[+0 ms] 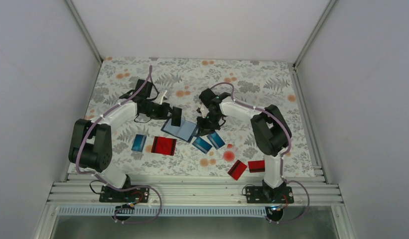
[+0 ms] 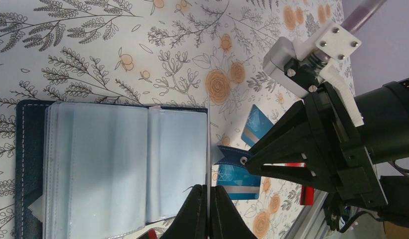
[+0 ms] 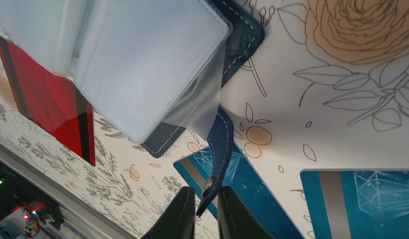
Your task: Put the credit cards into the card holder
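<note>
Risk points at the open card holder, read left to right. Credit cards (image 1: 164,146) lie flat and loose on the table (image 1: 272,84), except a dark one in the left tool. Left tool (image 2: 208,211), pressed together, pinches a thin dark card above the card holder (image 1: 180,130), which lies spread at mid-table. Right tool (image 3: 206,211) is drawn in on the closure tab (image 3: 218,149), whose tip sits raised between the fingers. A blue card (image 3: 242,184) lies just under that tab. Probable failures: a pull could slip the thin dark card or the narrow tab out of its pinch, or slide the whole holder and drag the blue card beneath it. With both tools occupied, neither is free to fetch another card.
</note>
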`<state>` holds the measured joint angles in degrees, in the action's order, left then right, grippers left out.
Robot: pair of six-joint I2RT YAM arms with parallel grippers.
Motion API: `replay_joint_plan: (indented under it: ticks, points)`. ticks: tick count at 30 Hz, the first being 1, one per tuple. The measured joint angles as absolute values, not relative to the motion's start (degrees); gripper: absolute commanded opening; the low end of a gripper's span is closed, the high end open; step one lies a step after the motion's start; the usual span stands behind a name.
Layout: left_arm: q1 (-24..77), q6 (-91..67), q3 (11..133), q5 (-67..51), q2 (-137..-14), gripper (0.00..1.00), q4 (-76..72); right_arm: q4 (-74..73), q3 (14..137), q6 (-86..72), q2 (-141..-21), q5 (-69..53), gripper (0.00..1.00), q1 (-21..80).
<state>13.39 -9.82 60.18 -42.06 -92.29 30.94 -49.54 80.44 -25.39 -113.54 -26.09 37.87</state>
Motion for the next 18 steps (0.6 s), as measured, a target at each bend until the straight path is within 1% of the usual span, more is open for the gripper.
replay_joint_plan:
  ticks: [2,3,18]
  points:
    - [13.39,-9.82,60.18,-42.06,-92.29,0.02,30.94,-49.56,80.75,-25.28,-113.58,-25.87,0.05,37.87]
    - [13.41,-9.82,60.18,-42.06,-92.29,0.02,30.92,-49.58,80.93,-25.32,-113.67,-25.74,0.05,37.87]
    - [13.69,-9.67,60.07,-42.09,-95.07,0.02,30.04,-52.40,87.92,-24.95,-118.39,-20.49,0.04,35.99]
